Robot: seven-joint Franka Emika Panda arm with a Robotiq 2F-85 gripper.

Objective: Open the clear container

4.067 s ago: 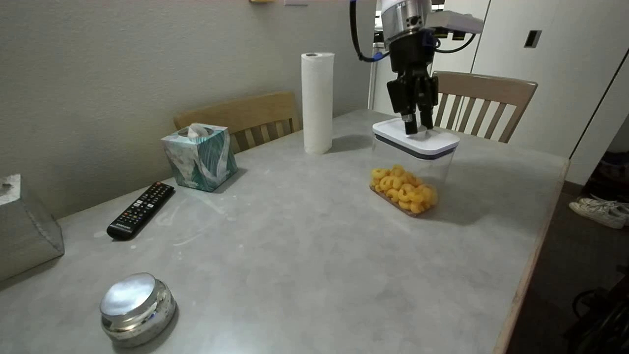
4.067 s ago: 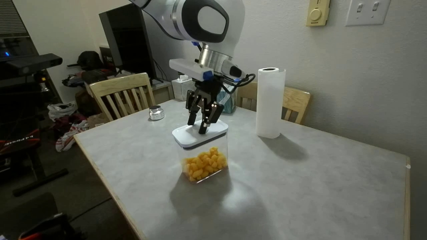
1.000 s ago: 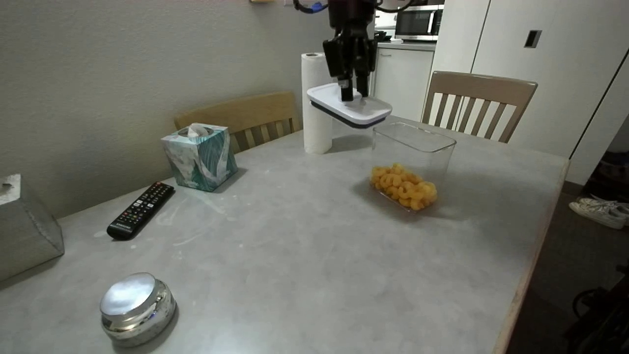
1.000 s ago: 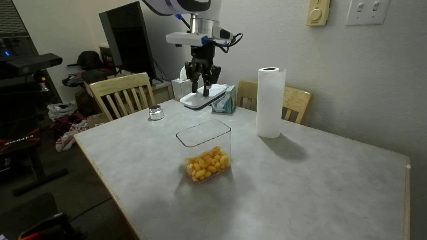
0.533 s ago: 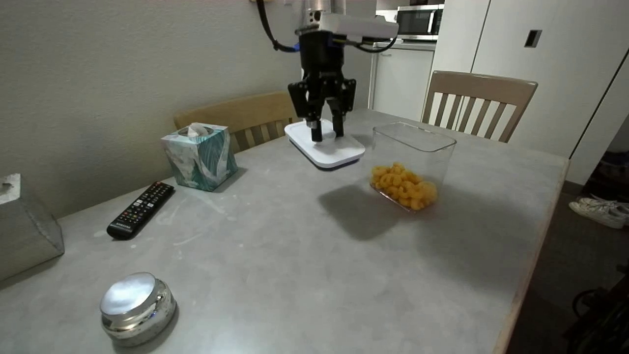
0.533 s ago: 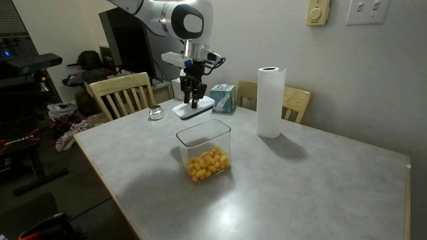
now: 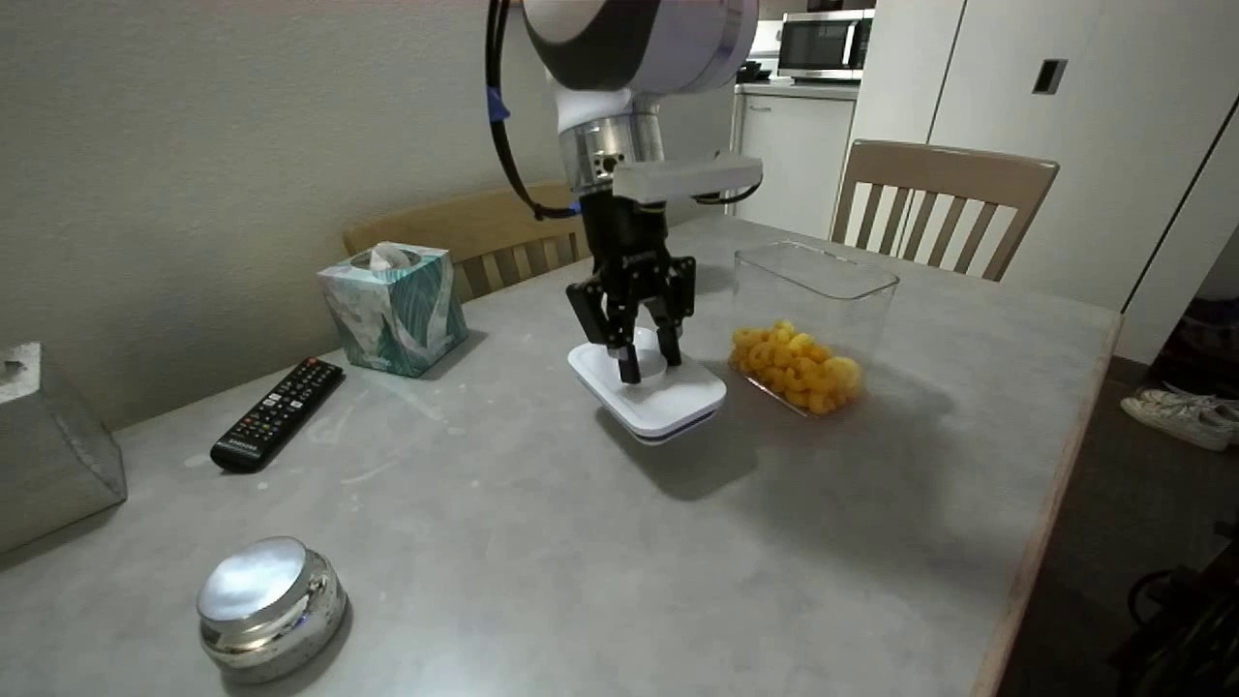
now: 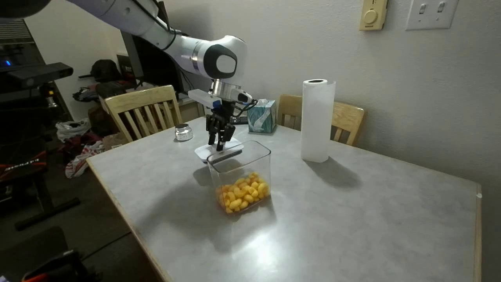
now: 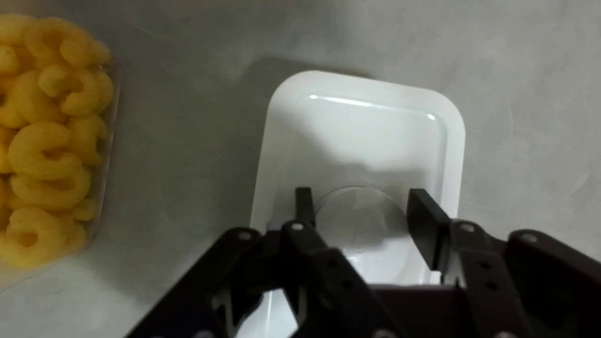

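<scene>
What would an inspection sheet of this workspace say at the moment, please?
Surface: grey table, pale smears near the remote.
Container: open, upright, part-filled with yellow puffs.
Lid: off the container; its shadow suggests it hangs above the table.
Gripper: jaws closed on the lid's knob.
Clutter: remote, tissue box, grey box, tin, towel roll.
Cables: black cable loops beside the arm.
Surroundings: chairs at the table, shoes and a microwave beyond.

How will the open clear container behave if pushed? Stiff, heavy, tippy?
Probably stiff: the clear container shows straight, unsagging sides. Likely light: puffy-looking yellow snacks fill only its lower part. May slide sooner than tip: that load sits low, and the tabletop looks glossy.
</scene>
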